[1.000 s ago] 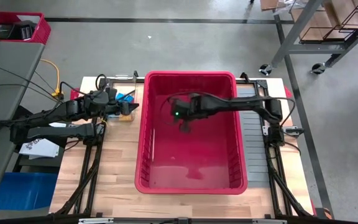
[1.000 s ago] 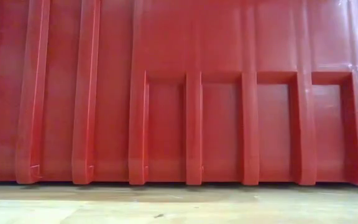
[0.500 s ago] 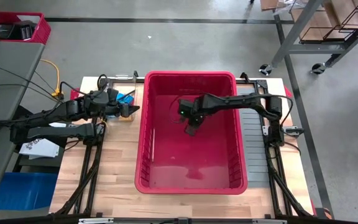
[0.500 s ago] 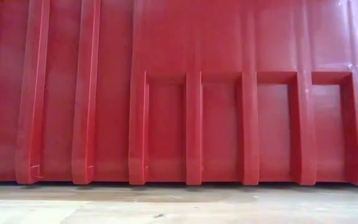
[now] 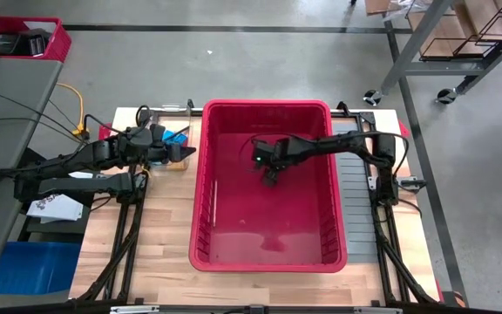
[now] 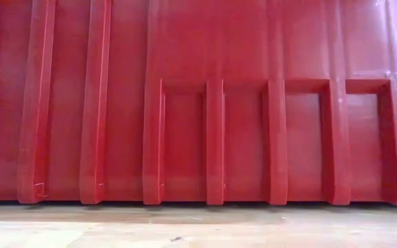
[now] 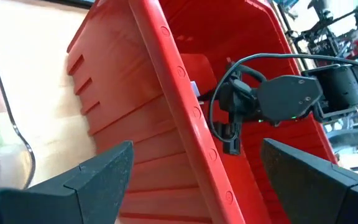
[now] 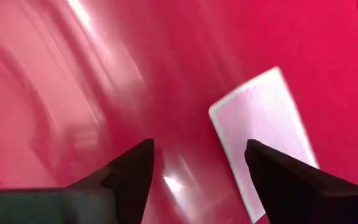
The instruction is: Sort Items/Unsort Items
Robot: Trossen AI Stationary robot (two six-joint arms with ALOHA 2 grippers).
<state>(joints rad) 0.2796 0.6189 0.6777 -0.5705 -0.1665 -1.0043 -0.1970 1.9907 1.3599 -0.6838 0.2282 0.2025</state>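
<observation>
Now right tool (image 5: pixel 270 177) agape inside bin (image 5: pixel 268 253)

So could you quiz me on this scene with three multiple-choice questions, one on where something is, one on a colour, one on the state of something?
1. Where is the right gripper?
A. Over the inside of the bin
B. Over the bare table beside the bin
C. Parked at the table's near edge

2. What colour is the big bin?
A. Blue
B. Red
C. Green

3. How do the left gripper's fingers stand?
A. Closed on a block
B. Pressed shut, empty
C. Apart, with nothing between them

Answers:
1. A: the high view shows the right arm reaching across the bin's rim, its gripper above the bin floor.
2. B: its walls are red in every view.
3. C: the left wrist view shows the two dark fingers wide apart, with the bin wall and the right gripper seen through the gap.
</observation>
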